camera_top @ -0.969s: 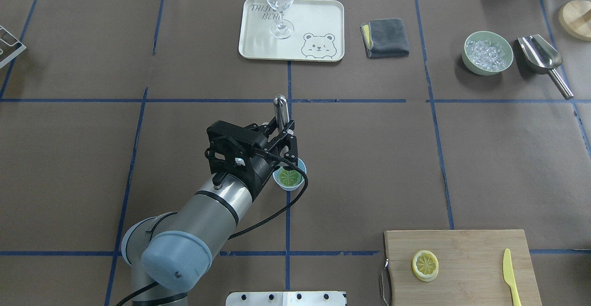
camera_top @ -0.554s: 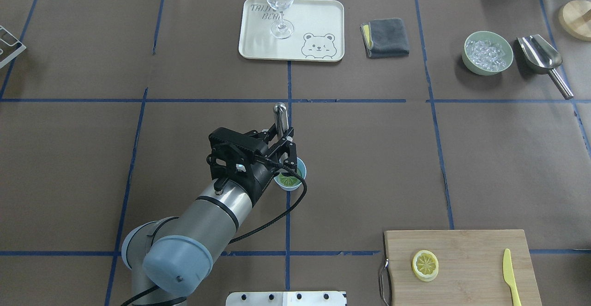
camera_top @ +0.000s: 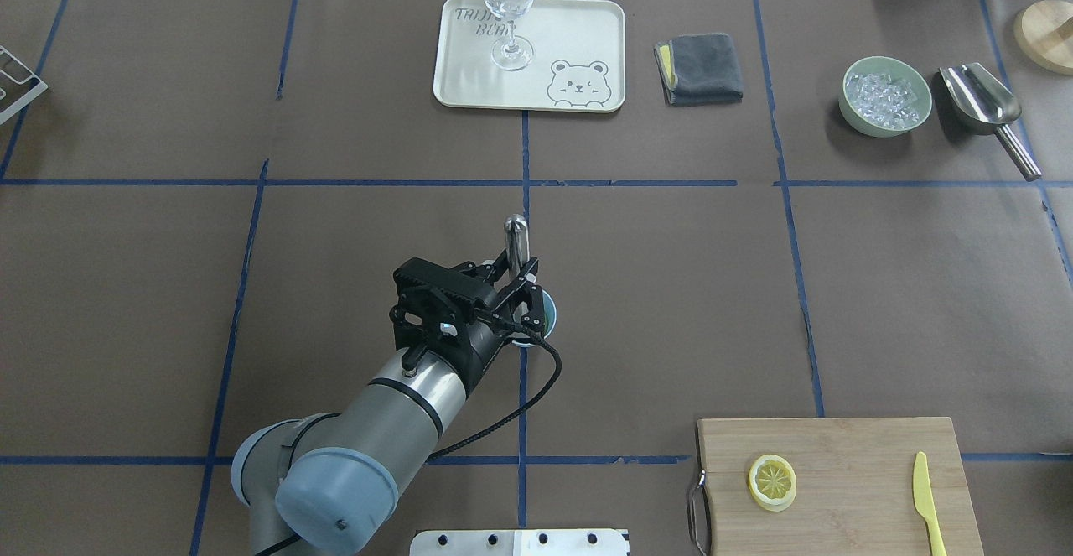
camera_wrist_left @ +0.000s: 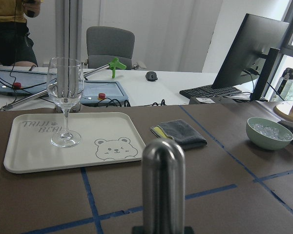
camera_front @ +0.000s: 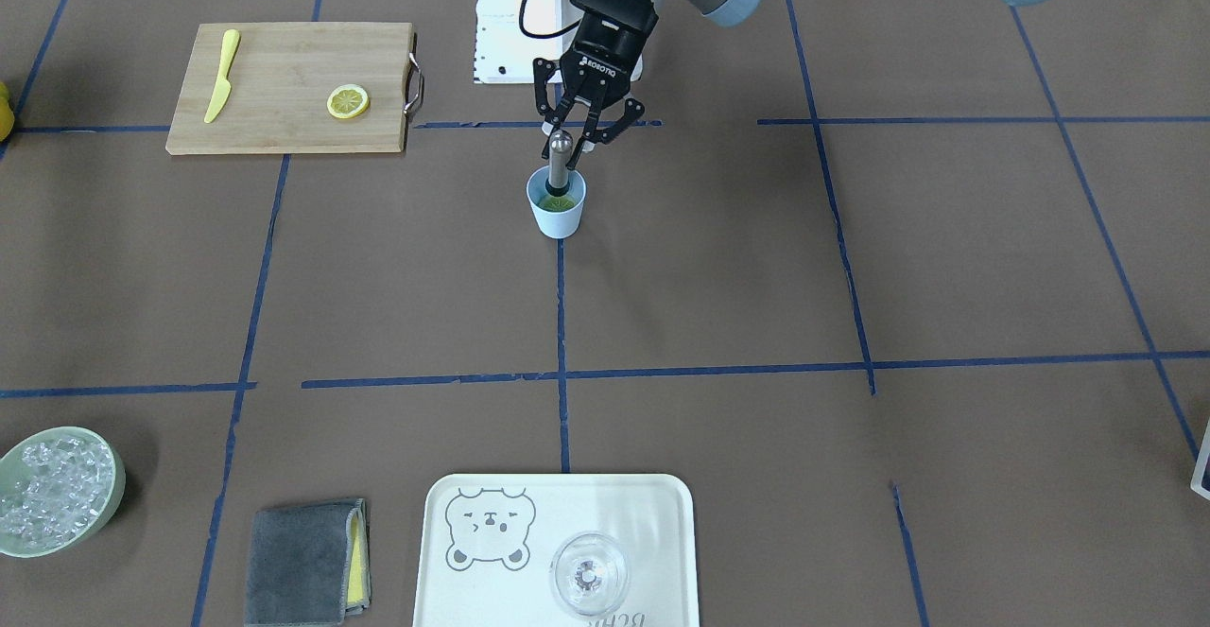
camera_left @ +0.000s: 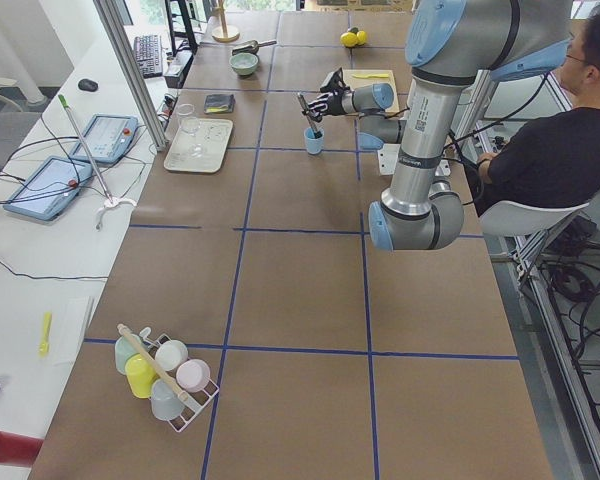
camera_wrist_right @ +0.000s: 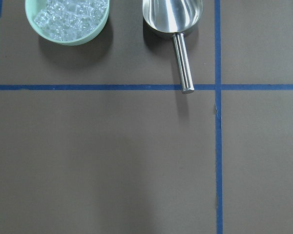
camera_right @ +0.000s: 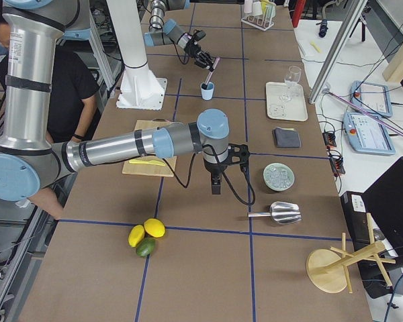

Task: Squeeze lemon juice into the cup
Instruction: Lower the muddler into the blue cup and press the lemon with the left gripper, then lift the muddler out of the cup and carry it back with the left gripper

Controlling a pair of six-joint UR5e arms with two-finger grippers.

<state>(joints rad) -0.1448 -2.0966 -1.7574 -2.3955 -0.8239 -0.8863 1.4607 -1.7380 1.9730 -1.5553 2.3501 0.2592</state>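
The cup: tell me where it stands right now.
In the front-facing view the light blue cup stands on the centre blue tape line, right of the cutting board, beneath the left hand, whose metal pestle dips into it.

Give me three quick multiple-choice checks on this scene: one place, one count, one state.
1. The metal muddler has its lower end: A inside the cup B raised clear above it C beside it
2. Lemon slices on the cutting board: A none B one C three
3. The left gripper is: A open, empty B shut on the muddler C unseen

1 A: the end dips below the rim, at the lemon. 2 B: a single slice lies near the knife. 3 B: it clamps the shaft.
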